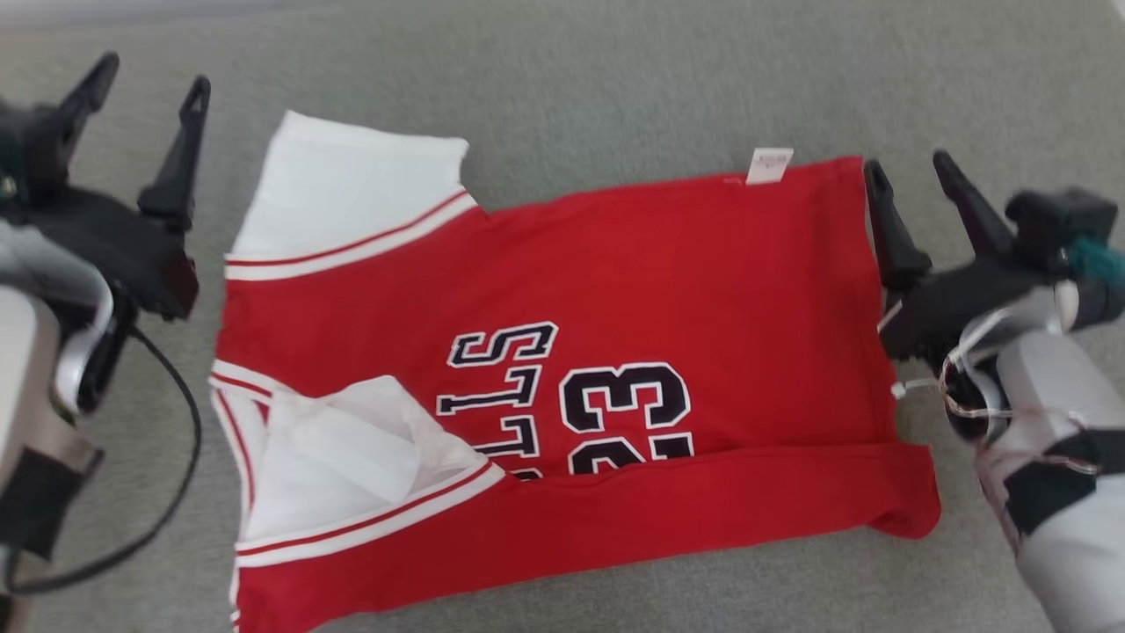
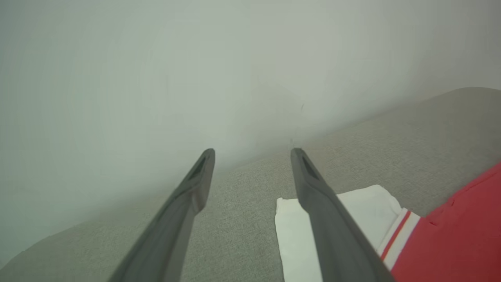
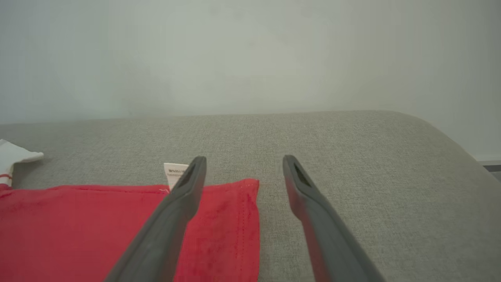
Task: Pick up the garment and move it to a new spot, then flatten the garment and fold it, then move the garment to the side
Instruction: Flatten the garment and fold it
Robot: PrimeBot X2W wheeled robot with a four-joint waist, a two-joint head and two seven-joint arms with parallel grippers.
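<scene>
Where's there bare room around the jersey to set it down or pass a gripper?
Widest bare stretch: the grey fabric surface beyond the far edge of the red jersey and its white tag. A narrower strip runs between the jersey and the left gripper. Tight by the right gripper, beside the hem.

We get soft, even light in all three views: no glare, and only a faint shadow under the edges of the garment [image 1: 615, 290]. The head view is slightly smeared (the lettering has fuzzy edges). In both wrist views the fingers [image 2: 178, 219] blur out nearest the lens. The wall [image 2: 156, 70] is a pale haze, and the cushion [image 3: 352, 149] edge bows with wide-angle distortion.
</scene>
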